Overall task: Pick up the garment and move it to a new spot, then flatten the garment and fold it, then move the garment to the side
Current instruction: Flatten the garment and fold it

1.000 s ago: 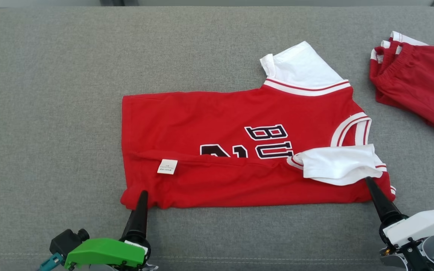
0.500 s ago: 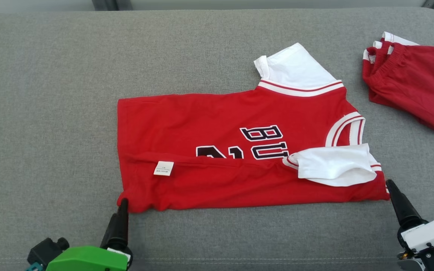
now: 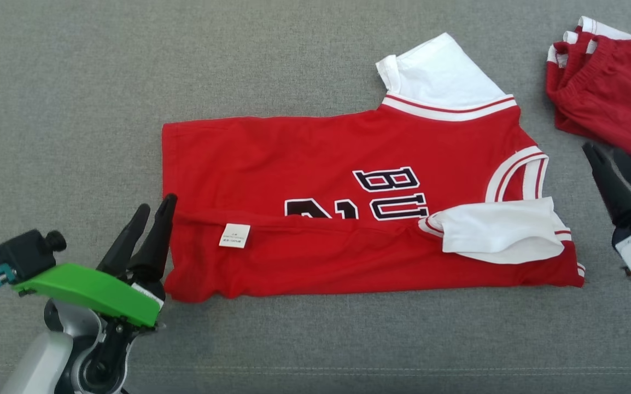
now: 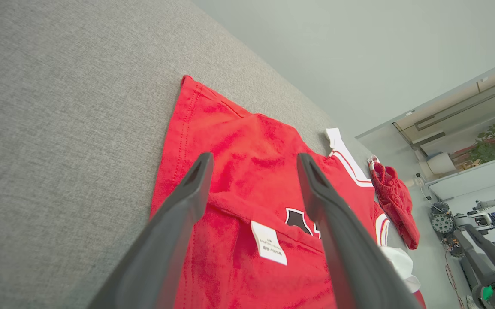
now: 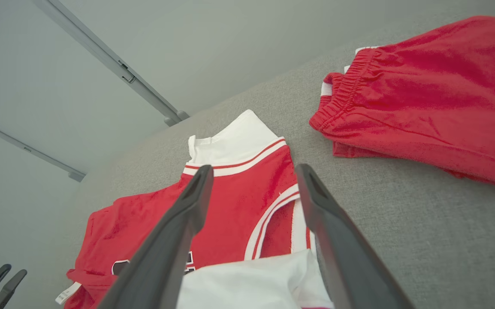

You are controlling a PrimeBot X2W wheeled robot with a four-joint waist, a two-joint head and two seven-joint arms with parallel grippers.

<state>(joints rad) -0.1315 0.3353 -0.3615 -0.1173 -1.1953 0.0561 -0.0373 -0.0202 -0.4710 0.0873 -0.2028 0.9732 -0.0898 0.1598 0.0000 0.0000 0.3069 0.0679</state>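
The garment (image 3: 315,158) is a red jersey with white sleeves and black lettering, lying flat on the grey cushion (image 3: 75,109). Its near edge is folded up over the front, showing a white tag (image 3: 234,235). My left gripper (image 3: 157,203) stands open at the garment's left edge, holding nothing. In the left wrist view its fingers (image 4: 187,201) straddle the fold and tag of the garment (image 4: 226,124). My right gripper (image 3: 603,150) is open just off the garment's right end, apart from it. In the right wrist view it (image 5: 252,168) points over the garment's (image 5: 247,193) collar end.
A folded pair of red shorts (image 3: 616,93) with white trim lies at the far right, close behind my right gripper, and shows large in the right wrist view (image 5: 423,98). The cushion's front seam (image 3: 348,369) runs along the bottom.
Both grippers have left the garment's near corners and moved outward and farther back beside its ends. The camera has shifted. The garment lies as before.
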